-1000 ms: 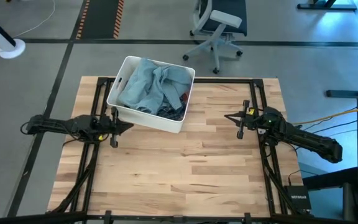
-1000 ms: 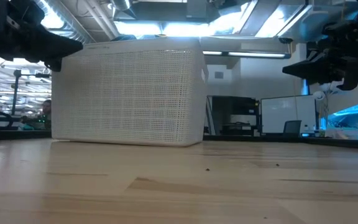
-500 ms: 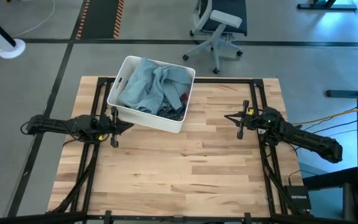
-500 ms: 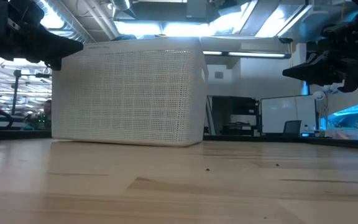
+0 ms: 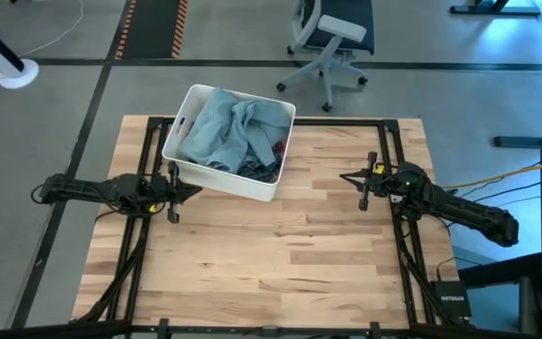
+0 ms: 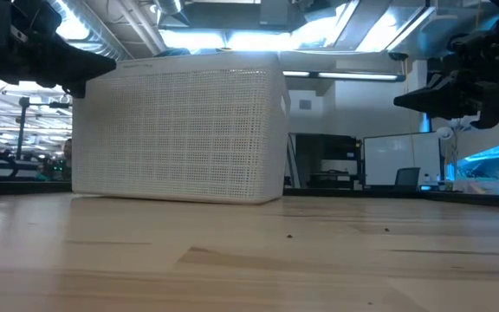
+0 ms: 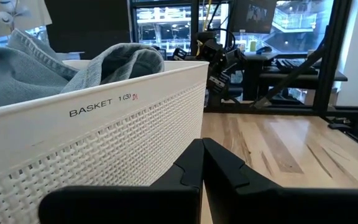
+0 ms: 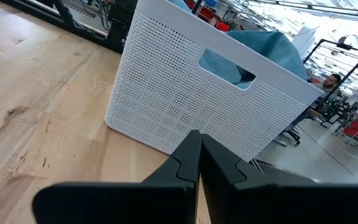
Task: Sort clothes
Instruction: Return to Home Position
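1. White latticed plastic is what you see first: the bin [image 5: 179, 158] stands on the far half of the wooden table [image 5: 280, 254], left of the middle and turned at an angle to the table's edges.
2. Your clothes all lie inside that bin. The light blue denim piece [image 5: 216, 127] is heaped on top and covers most of the opening, with folds rising above the rim.
3. Darker fabric [image 5: 262, 168] shows along the bin's side nearer the right arm, with a small reddish scrap beside it. It is too small for you to tell which garments these are.
4. The left gripper [image 5: 194, 189] hangs above the table just beside the bin's near wall, pointing toward the table's middle. In its wrist view the two fingers [image 7: 188, 168] are pressed together with nothing between them.
5. The right gripper [image 5: 343, 176] hangs over the right part of the table, well apart from the bin and pointing toward it. Its fingers [image 8: 179, 165] are likewise pressed together and hold nothing.
6. No garment lies on the bare wood around the bin.
7. Beyond the table's far edge an office chair [image 5: 332, 42] stands on the grey floor.
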